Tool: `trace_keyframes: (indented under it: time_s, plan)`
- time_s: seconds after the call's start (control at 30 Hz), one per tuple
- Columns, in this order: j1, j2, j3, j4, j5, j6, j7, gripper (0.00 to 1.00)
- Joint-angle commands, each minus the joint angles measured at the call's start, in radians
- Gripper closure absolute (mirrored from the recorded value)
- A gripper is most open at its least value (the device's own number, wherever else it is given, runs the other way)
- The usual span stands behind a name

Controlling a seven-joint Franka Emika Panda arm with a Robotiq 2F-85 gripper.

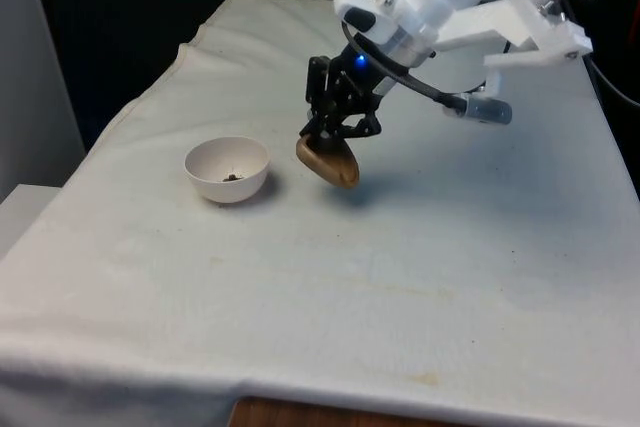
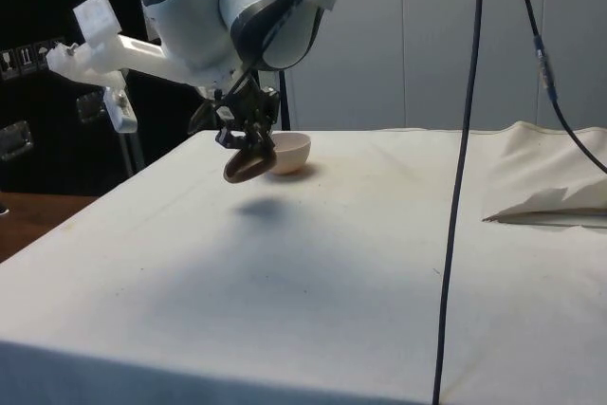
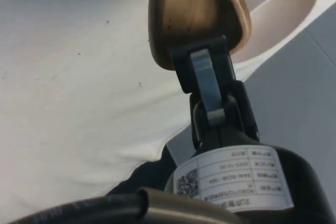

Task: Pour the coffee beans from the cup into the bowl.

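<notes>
Gripper [image 1: 335, 134] clamped on the cup's rim, cup tilted in the air.

I see the jaws pinching the wooden cup [image 1: 328, 159] clear of the cloth [image 1: 400, 277], just to the front view's right of the white bowl [image 1: 228, 169]. I can't see inside the cup from any view. The bowl holds a few dark beans [image 1: 232, 177]; the wrist view shows most of its rim.

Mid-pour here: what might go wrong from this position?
1. The tilted cup, held in the gripper, hangs beside the bowl, not over it. Any beans leaving now would likely land on the cloth.
2. The fingers pinch the cup by its rim, so it may slip as the tilt grows.
3. The bowl stands loose and close, so a swing towards it could knock it.
</notes>
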Motion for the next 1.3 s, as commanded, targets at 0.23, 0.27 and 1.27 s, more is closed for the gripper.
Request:
trace_keyframes:
  time_s: [0.23, 0.27, 1.27]
  plan:
    - [-0.011, -0.007, 0.007, -0.028, 0.037, 0.063, -0.006, 1.00]
    - [-0.011, -0.007, 0.007, -0.031, 0.041, 0.068, -0.006, 1.00]
    - [-0.026, -0.004, 0.007, -0.081, 0.145, 0.232, -0.022, 1.00]
